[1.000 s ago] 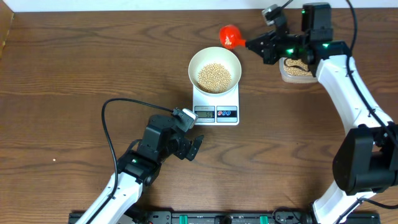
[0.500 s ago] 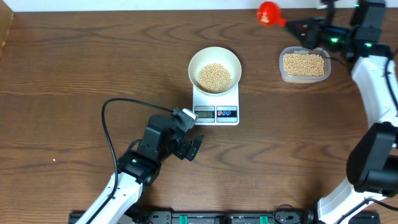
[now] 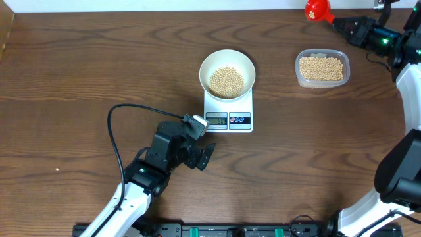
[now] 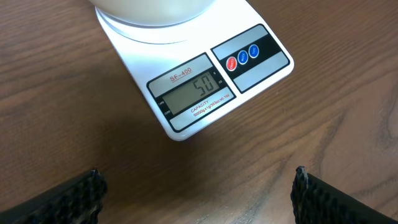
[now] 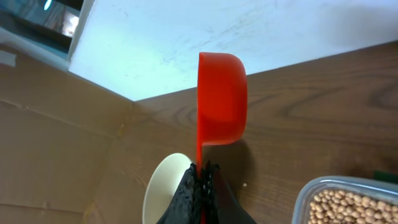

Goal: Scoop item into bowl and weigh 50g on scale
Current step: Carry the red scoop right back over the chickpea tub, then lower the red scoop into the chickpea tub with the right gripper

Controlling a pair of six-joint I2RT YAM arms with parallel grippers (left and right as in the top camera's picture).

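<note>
A white bowl (image 3: pixel 208 66) holding a pile of tan beans (image 3: pixel 227 80) stands on the white scale (image 3: pixel 247 105). In the left wrist view the scale's display (image 4: pixel 193 90) reads 50. My left gripper (image 3: pixel 209 157) rests low just in front of the scale, open, with only bare wood between its fingers (image 4: pixel 68 199). My right gripper (image 3: pixel 345 26) is at the table's far right corner, shut on the handle of the red scoop (image 3: pixel 317 9). The scoop's cup (image 5: pixel 222 99) is turned on its side, and I can see a few beans inside it.
A clear plastic tub (image 3: pixel 321 68) full of beans stands right of the bowl, below the right gripper. A black cable (image 3: pixel 115 131) loops over the table left of the left arm. A white wall edge runs along the table's back.
The right arm has carried the red scoop from beside the bowl up and to the right, past the tub, to the far corner. The left arm has stayed still.
</note>
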